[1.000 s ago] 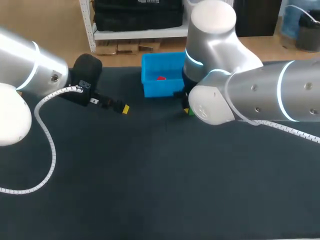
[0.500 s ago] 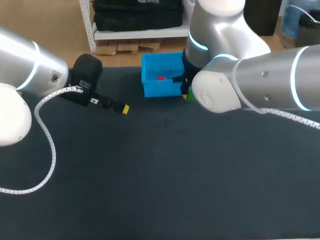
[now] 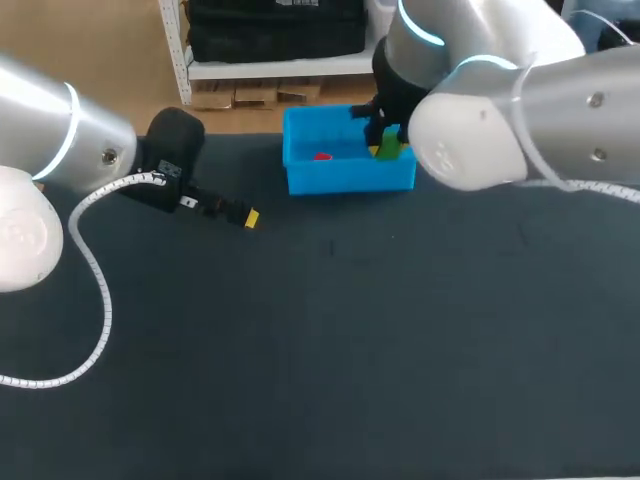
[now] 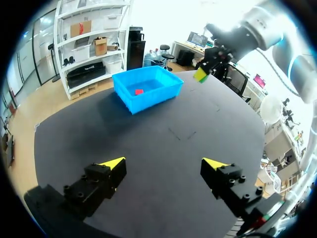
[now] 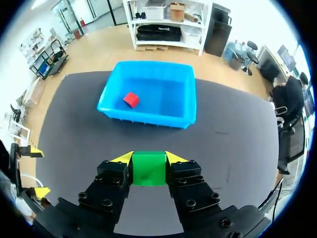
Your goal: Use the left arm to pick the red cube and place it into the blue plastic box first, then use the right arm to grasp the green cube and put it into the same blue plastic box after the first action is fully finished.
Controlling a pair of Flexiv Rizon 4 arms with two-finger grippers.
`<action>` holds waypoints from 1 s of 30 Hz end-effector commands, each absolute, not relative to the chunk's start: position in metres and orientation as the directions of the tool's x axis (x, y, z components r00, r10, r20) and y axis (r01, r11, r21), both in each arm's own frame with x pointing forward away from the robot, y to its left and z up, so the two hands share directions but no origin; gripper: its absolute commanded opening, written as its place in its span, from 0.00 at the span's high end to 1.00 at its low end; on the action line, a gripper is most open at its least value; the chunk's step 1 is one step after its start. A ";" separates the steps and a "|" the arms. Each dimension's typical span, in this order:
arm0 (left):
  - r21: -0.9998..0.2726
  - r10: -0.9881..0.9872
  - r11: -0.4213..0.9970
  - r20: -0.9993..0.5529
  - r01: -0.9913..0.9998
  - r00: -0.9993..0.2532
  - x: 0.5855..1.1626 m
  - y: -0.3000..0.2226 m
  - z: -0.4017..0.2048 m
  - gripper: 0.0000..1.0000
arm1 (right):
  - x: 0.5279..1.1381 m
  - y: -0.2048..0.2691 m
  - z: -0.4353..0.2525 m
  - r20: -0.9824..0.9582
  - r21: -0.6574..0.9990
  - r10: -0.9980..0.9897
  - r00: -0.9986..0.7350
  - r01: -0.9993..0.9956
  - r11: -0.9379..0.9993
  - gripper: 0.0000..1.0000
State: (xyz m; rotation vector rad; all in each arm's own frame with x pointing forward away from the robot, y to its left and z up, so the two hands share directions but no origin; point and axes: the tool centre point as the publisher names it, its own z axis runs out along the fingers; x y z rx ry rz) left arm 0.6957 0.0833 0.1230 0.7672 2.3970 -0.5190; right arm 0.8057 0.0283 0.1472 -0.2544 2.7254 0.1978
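Green cube (image 5: 149, 171) pinched by right gripper (image 5: 149, 158) | blue plastic box (image 5: 146, 121) at its 12 o'clock | early release risks rim bounce | left gripper (image 4: 163, 166) wide

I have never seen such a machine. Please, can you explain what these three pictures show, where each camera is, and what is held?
This is a two-armed robot at a dark table. One picture looks down from above; the two round ones come from cameras on the wrists. The left gripper is open and empty. The right gripper is shut on a small green cube, held in the air near an open blue plastic box. A small red cube lies inside that box.
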 end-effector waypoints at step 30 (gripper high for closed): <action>-0.189 0.403 0.756 -0.620 0.626 -0.673 0.696 0.085 0.122 0.00 | 0.792 0.024 0.156 -0.607 0.282 -0.033 -0.794 -0.255 0.925 1.00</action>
